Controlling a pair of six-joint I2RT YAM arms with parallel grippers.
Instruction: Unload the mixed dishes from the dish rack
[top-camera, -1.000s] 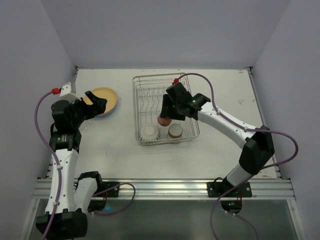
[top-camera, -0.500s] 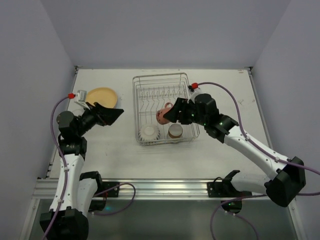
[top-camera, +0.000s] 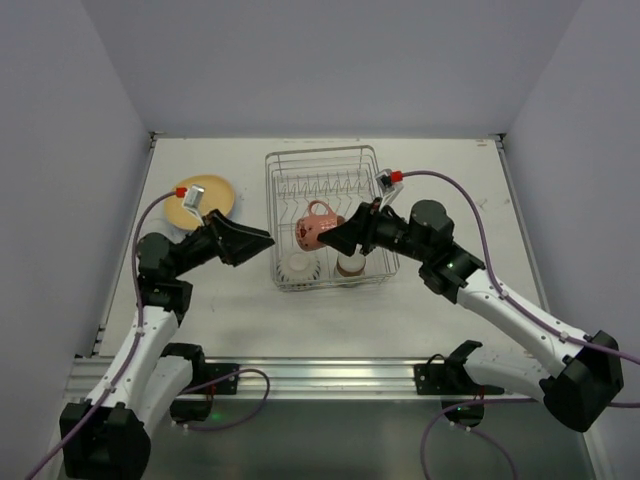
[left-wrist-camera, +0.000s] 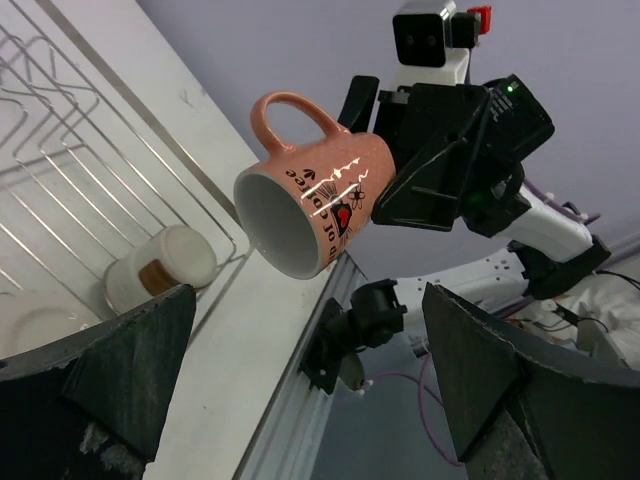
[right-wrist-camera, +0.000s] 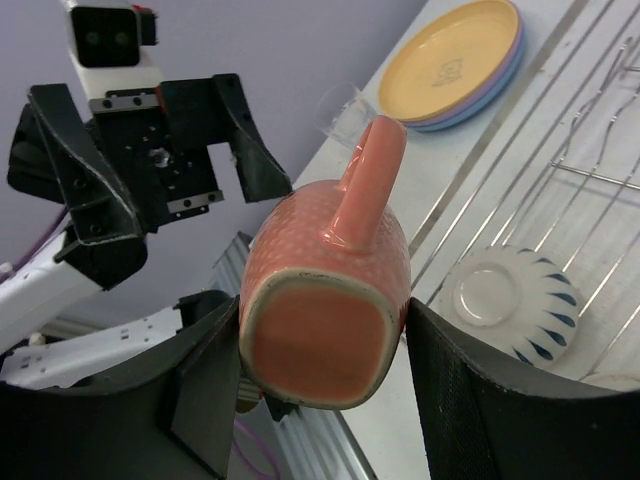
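My right gripper is shut on the small pink mug, its fingers pressed on the mug's two sides. The mug hangs tipped on its side above the left part of the dish rack, handle up. In the right wrist view the mug's base faces the camera. In the left wrist view its open mouth faces my left gripper. The left gripper is open and empty, just left of the rack and pointing at the mug. A white ribbed bowl and a brown-and-cream cup sit in the rack's near end.
A yellow-orange plate tops a stack of plates on the table left of the rack, partly behind my left wrist. The stack also shows in the right wrist view. The rack's upright prongs stand in a row at its far half.
The right arm has lifted the pink mug out of the rack, tipping it on its side. The left gripper has swung right from the plates toward the mug.
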